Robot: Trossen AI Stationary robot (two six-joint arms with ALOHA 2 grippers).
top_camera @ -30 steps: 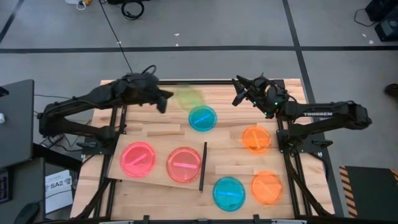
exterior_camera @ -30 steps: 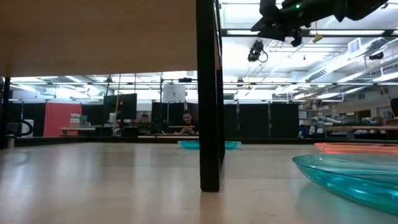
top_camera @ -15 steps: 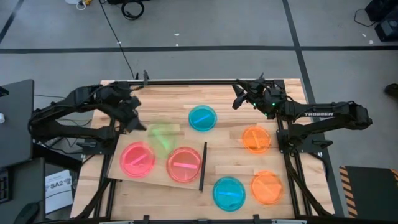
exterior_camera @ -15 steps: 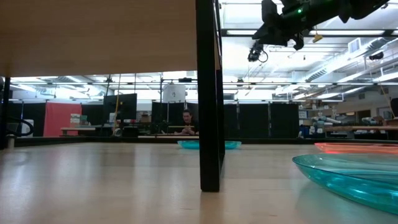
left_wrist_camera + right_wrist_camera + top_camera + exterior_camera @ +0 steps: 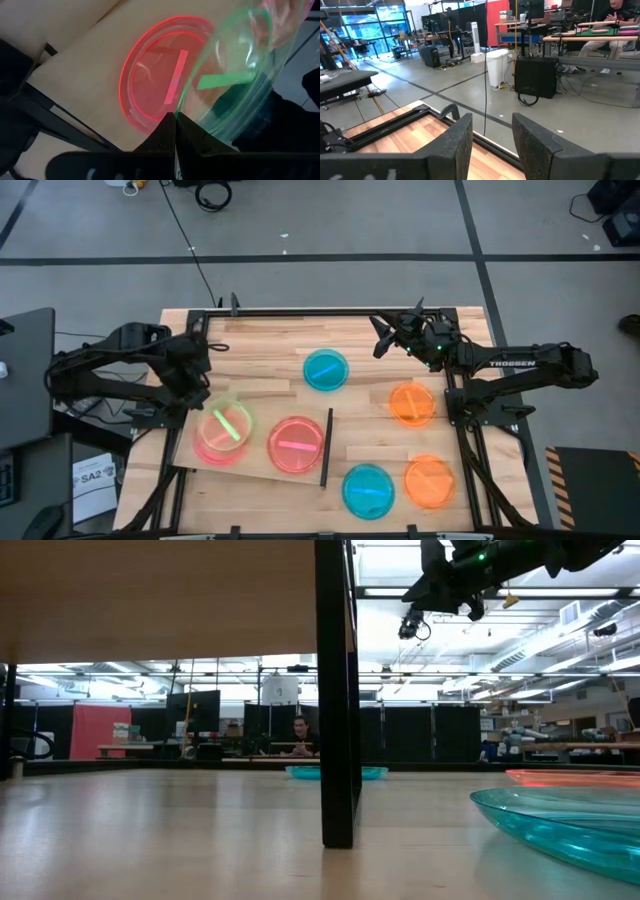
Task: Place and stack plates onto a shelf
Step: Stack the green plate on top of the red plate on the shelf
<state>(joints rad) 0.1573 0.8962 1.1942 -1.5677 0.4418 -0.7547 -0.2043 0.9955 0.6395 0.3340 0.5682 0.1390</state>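
Green and translucent, 1 plate [image 5: 230,423] hangs pinched by its rim in the left gripper [image 5: 203,402], whose fingers [image 5: 167,131] are closed tight on the edge. It sits tilted directly over a pink plate [image 5: 215,442] lying on the shelf [image 5: 250,468] at about 8 o'clock on the table [image 5: 260,340]. A 2nd pink plate [image 5: 296,444] lies on the shelf just beside the black upright strip [image 5: 326,446].

Off the shelf, a blue plate [image 5: 326,369] rests near table centre toward 12 o'clock, an orange plate [image 5: 412,404] at 3 o'clock, and another blue plate [image 5: 368,491] and orange plate [image 5: 430,481] at 5 o'clock.

The right gripper [image 5: 384,337] waits at 1 o'clock above the table, its fingers [image 5: 455,142] parted with nothing between them.
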